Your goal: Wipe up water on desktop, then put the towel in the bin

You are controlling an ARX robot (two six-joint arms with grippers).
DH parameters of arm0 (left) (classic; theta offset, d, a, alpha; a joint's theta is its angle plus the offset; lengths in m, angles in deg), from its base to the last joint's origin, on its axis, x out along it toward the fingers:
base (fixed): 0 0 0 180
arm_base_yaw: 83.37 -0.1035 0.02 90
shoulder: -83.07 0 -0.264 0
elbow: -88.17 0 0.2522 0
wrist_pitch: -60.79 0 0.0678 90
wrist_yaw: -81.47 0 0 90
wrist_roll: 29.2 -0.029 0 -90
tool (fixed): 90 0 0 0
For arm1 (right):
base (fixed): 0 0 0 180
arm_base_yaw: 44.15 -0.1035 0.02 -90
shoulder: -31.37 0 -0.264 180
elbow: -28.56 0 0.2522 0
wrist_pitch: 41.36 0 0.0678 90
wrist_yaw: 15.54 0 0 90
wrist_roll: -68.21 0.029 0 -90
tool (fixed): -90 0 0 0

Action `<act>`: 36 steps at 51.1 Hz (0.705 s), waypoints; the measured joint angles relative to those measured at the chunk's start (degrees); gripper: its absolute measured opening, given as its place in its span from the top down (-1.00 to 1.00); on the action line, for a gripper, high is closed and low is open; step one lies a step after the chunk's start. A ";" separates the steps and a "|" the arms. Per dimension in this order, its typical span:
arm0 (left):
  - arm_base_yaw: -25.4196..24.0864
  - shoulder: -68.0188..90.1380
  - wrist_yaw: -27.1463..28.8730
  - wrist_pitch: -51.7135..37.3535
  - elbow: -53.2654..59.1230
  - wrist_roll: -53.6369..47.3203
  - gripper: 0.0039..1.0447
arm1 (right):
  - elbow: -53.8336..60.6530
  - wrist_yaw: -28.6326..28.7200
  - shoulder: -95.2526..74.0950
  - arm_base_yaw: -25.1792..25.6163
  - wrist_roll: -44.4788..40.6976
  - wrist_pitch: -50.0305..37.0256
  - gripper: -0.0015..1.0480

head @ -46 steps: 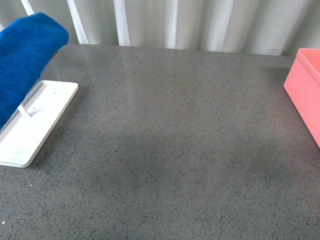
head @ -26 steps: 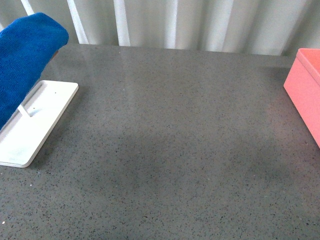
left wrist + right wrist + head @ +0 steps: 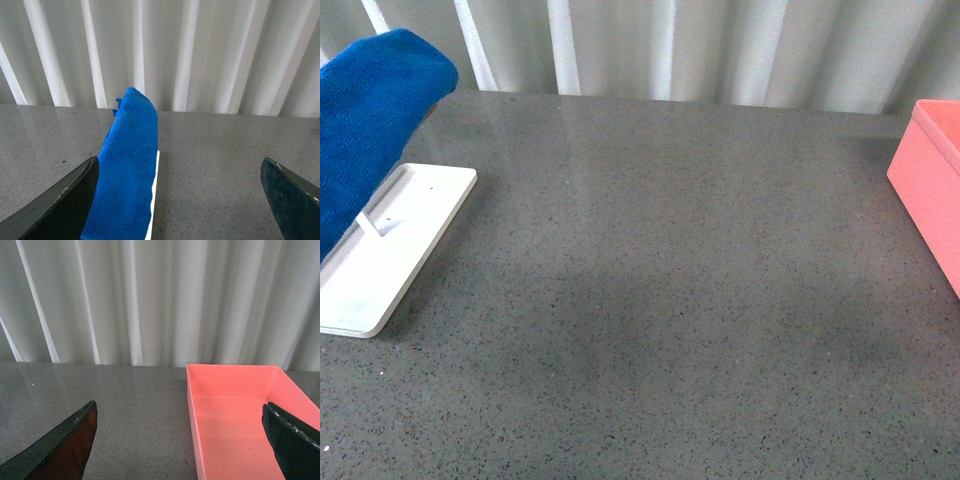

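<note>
The blue towel [image 3: 370,120] hangs draped over a rack at the far left of the dark speckled desktop [image 3: 670,280]. I cannot make out any water on the desktop. The pink bin [image 3: 932,190] stands at the right edge and is empty inside in the right wrist view [image 3: 240,410]. Neither gripper shows in the front view. My left gripper [image 3: 179,165] is open above the desktop, with the towel [image 3: 127,170] just inside one finger [image 3: 65,205]. My right gripper [image 3: 179,407] is open, one finger [image 3: 295,440] over the bin, nothing held.
The rack's white flat base [image 3: 390,240] lies on the desktop under the towel, with a thin white post rising from it. A pale pleated curtain [image 3: 720,50] runs along the desktop's far edge.
</note>
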 joint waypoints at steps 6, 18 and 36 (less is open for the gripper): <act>0.00 0.00 0.00 0.00 0.00 0.00 -0.88 | 0.00 0.00 0.00 0.00 0.00 0.00 -0.86; 9.14 16.96 16.37 3.37 -6.27 5.62 -0.88 | 0.00 0.04 0.00 0.00 0.00 0.00 -0.86; 10.71 59.93 8.74 -21.03 -27.76 2.49 -0.88 | 0.00 0.00 0.02 0.00 0.00 0.02 -0.86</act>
